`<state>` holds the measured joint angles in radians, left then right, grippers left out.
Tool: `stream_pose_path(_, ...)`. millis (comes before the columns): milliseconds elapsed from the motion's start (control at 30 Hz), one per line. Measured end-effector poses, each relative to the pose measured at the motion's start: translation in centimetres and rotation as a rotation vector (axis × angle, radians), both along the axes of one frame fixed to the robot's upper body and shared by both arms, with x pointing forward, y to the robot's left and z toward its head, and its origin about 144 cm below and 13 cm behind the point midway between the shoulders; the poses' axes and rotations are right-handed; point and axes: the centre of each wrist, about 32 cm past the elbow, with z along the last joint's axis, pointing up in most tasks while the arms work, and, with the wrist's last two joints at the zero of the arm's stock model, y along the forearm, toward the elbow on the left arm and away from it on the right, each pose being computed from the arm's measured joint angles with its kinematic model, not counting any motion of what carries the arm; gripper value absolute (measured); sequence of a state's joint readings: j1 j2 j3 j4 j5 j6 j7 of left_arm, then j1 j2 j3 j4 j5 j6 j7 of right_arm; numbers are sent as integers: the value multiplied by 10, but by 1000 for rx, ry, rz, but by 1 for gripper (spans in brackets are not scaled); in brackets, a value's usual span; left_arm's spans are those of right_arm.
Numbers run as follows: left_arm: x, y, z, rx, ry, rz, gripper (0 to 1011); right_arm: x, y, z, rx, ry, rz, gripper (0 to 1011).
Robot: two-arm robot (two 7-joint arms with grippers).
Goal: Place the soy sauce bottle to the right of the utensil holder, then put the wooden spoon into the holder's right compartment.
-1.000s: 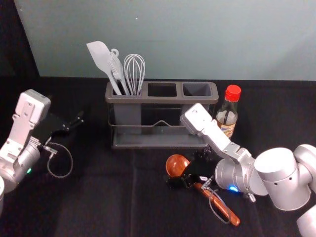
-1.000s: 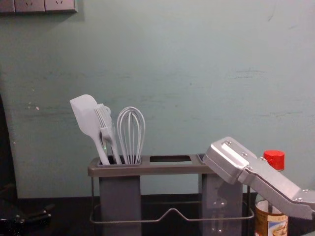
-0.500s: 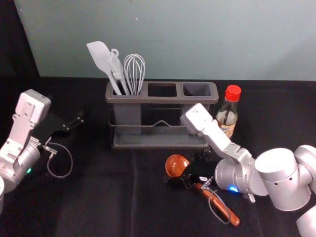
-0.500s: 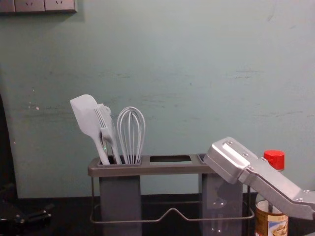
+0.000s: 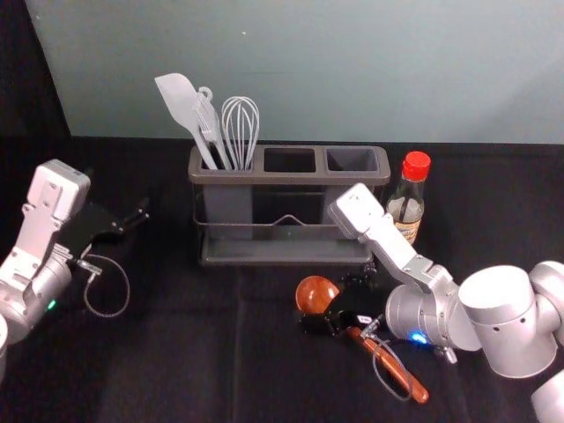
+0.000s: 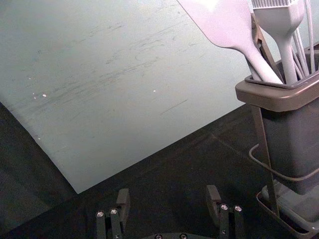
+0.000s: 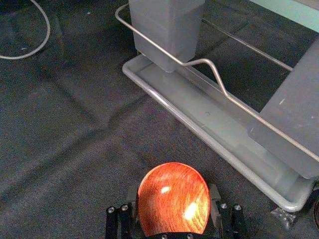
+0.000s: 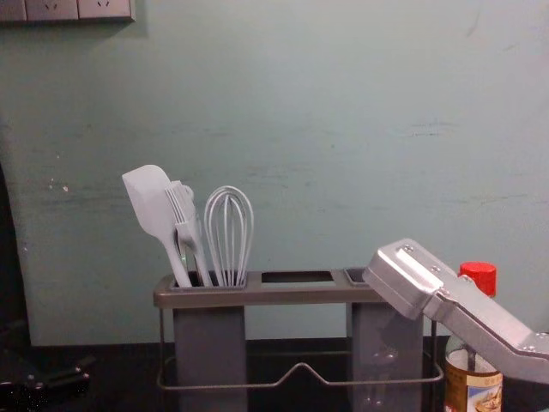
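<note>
While one wooden spoon is lying on the dark cloth, on the near side of the holder's right part, its round bowl is placed between the fingers of the right gripper. These fingers are spread, one at each side of the bowl; whether it is touched by them cannot be told. The spoon's handle is pointed to the near right. The left gripper is kept at the left, apart from the holder, with its two fingers spread.

One utensil holder is seen, and three compartments are counted in it. In the left one, at least three pale utensils are held: one spatula, one brush and one whisk. One soy sauce bottle with a red cap is stood upright just beside the holder, at its right. On the bottle, one label with a picture can be noticed, but its brand cannot be read. On the wall, at the far left, three socket plates are mounted in one row.
</note>
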<state>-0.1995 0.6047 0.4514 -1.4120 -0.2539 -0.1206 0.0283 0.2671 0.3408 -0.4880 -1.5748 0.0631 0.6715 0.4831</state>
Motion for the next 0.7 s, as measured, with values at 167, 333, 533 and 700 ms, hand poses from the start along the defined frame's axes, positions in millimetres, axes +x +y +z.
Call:
stream_pose_path(167, 0, 0, 0, 0, 0, 0, 1005, -3, -3, 3, 11, -8, -3, 838)
stream_pose_path(333, 0, 0, 0, 0, 0, 0, 1005, -8, -9, 11, 19, -30, -5, 838)
stream_pose_path(533, 0, 0, 0, 0, 0, 0, 1005, -17, -19, 24, 26, -67, -10, 838)
stream_pose_path(700, 0, 0, 0, 0, 0, 0, 1005, -26, -28, 33, 44, -92, -16, 838)
